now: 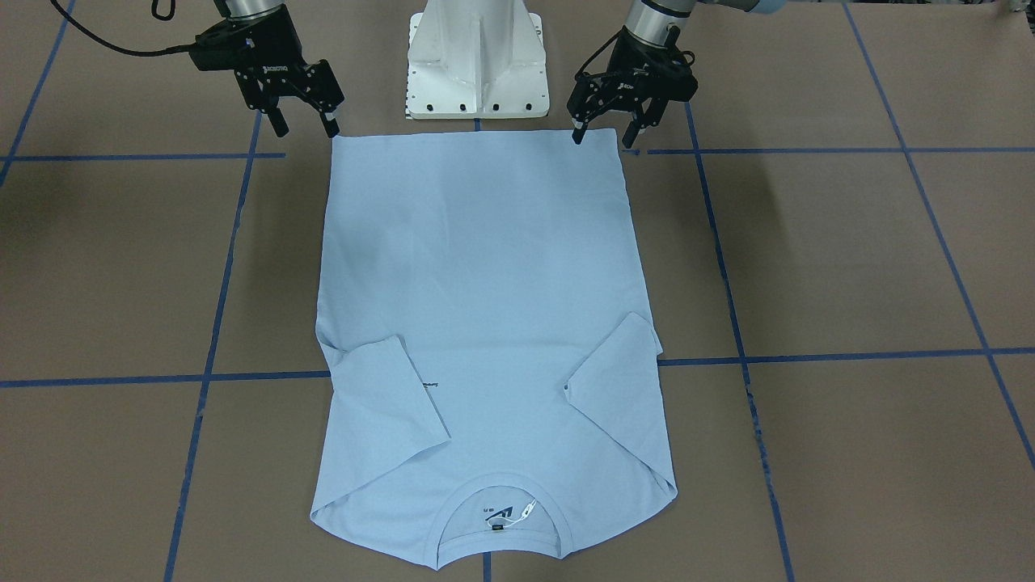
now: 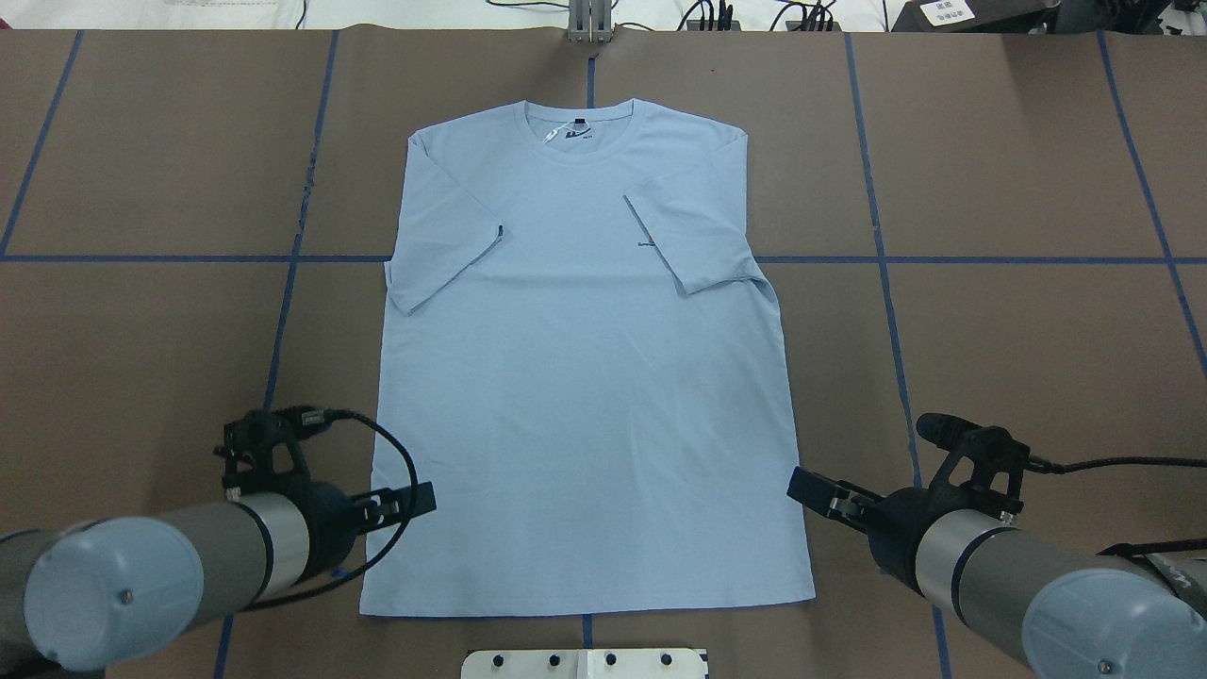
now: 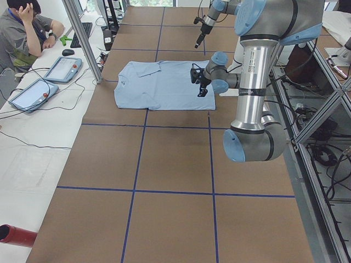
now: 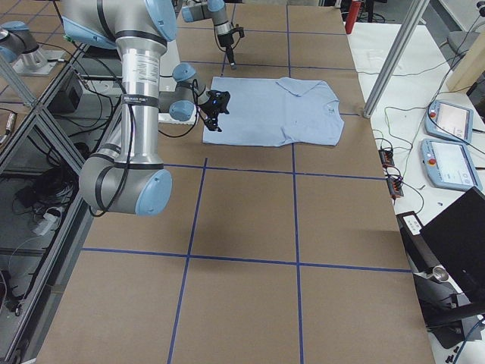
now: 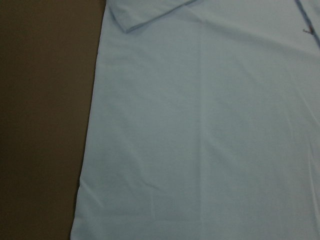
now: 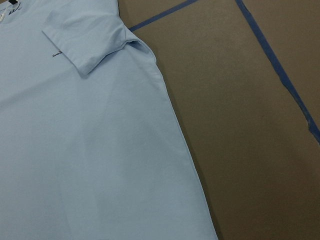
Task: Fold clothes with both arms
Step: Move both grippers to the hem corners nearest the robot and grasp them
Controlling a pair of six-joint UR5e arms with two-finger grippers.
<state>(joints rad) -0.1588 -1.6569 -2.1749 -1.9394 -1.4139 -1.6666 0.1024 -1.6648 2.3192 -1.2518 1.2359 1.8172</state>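
The light blue T-shirt [image 1: 477, 307] lies flat on the brown table, neck away from the robot and hem near the base. Both short sleeves are folded inward over the chest [image 2: 585, 377]. My left gripper [image 1: 602, 137] hovers open at one hem corner, one fingertip just over the cloth edge. At the other hem corner my right gripper [image 1: 306, 129] is open too, holding nothing. In the overhead view the left gripper [image 2: 415, 498] and right gripper [image 2: 806, 486] flank the shirt's lower sides. Both wrist views show only shirt [image 5: 210, 140] [image 6: 85, 150] and table.
The white pedestal base [image 1: 477, 65] stands just behind the hem. Blue tape lines [image 1: 218, 307] grid the brown table. A person sits at a side table with tablets [image 3: 63, 68] beyond the table's far edge.
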